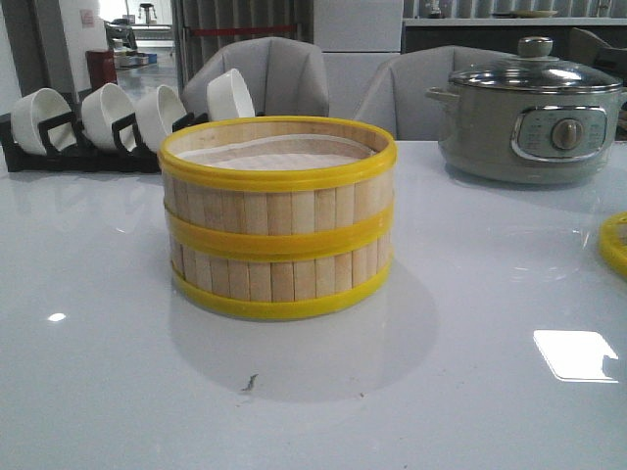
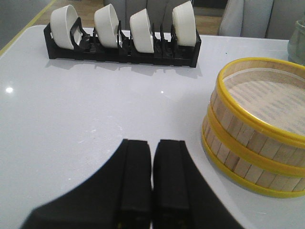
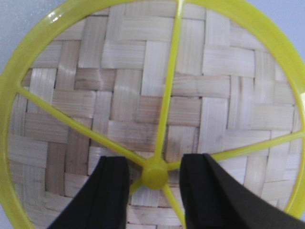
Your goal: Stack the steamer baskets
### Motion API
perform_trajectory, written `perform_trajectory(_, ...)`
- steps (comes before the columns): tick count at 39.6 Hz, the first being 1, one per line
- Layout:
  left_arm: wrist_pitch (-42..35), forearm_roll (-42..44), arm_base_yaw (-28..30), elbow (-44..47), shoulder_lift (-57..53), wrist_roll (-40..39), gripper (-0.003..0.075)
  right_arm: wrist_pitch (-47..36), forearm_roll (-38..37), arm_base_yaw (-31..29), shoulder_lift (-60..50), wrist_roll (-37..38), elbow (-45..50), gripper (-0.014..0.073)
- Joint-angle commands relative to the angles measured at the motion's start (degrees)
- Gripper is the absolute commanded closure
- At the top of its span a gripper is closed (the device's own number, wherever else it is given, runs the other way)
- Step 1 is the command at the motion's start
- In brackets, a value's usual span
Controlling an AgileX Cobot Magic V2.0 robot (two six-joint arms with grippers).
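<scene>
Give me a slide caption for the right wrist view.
Open right end effector straddling the yellow hub of the woven steamer lid.

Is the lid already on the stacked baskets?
No; the stacked baskets are open on top, showing the white liner.

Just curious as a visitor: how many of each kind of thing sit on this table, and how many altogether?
Round wood-slat steamer baskets with yellow rims, stacked: 2
Woven yellow-rimmed lid: 1
White bowls in the black rack: 4
Grey-green electric pot with glass lid: 1
Total: 9, counting the rack
</scene>
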Motion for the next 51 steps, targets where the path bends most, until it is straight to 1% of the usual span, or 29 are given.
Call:
perform_trajectory(1,-4.4,0.0,0.0,-1.5,-0.1,-0.3,0.0627,-1.2,-0.9,-0.3,-3.3,-0.3,-1.8,0.0221)
perform_trajectory(51,-4.4,0.0,0.0,-1.5,-0.1,-0.3,0.0627,-0.9,-0.9,-0.3,-2.0,-0.3,-1.8,0.0223)
